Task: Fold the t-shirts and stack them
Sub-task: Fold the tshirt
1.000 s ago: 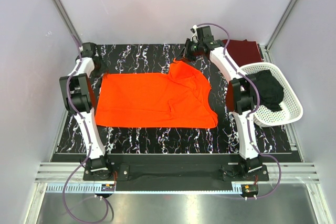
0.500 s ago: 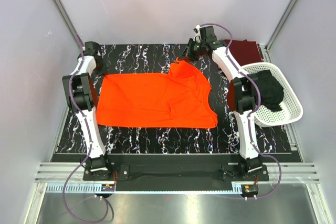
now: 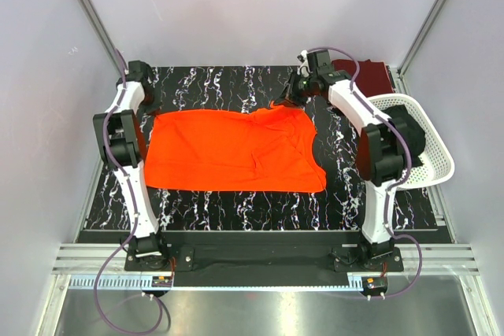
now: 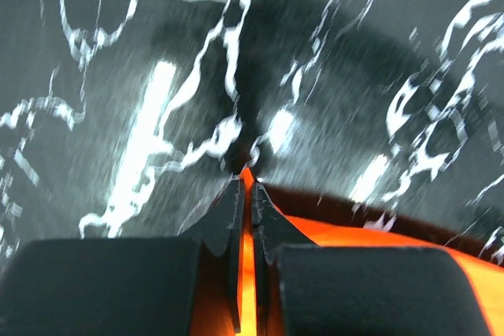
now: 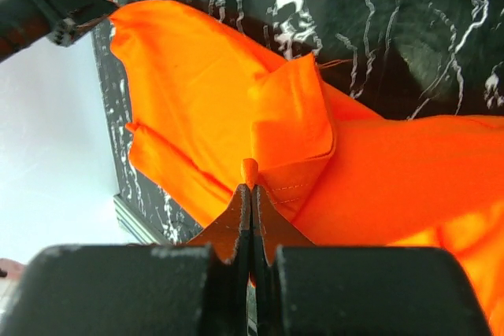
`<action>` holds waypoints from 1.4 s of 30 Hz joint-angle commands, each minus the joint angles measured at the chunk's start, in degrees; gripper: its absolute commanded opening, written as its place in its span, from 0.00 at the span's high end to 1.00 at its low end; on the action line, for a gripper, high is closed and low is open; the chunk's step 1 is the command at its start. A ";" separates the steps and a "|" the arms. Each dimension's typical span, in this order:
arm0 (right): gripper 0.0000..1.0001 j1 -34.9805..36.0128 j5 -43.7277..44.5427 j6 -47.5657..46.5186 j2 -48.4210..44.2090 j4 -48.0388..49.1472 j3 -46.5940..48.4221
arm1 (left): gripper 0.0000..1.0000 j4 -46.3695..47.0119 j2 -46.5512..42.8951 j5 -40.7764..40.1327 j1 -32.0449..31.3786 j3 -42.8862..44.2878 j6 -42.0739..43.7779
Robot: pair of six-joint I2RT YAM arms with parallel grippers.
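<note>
Lying spread flat on table (image 3: 220,84), left of basket (image 3: 437,159): orange shirt (image 3: 228,151), creased toward basket. Right gripper (image 5: 250,188) clamped on its far corner nearest basket; left gripper (image 4: 246,188) clamped on far corner away from basket. Maroon shirt (image 3: 372,76) behind basket.

Bright, even light fills the overhead view, and the black, white-veined marble-patterned bench (image 3: 220,84) carries only soft shadows. The left wrist view is smeared by motion blur, with pale glare patches on the glossy surface. In the right wrist view the bright orange cloth t-shirt (image 5: 197,92) is sharp and saturated; the dark fingers (image 5: 224,226) below it are out of focus.
</note>
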 commanded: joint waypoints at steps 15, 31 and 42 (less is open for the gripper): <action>1.00 0.59 0.73 2.05 -17.21 8.28 -20.93 | 1.00 -6.46 -13.57 -6.86 -0.20 -4.61 -0.05; 1.00 -2.75 2.40 0.99 -23.62 5.64 -25.94 | 0.99 -3.21 -20.78 -5.36 -0.99 -17.62 0.47; 1.00 -3.11 -0.15 0.55 -26.79 7.05 -34.64 | 0.99 -2.86 -27.47 -10.99 -1.87 -28.26 -0.67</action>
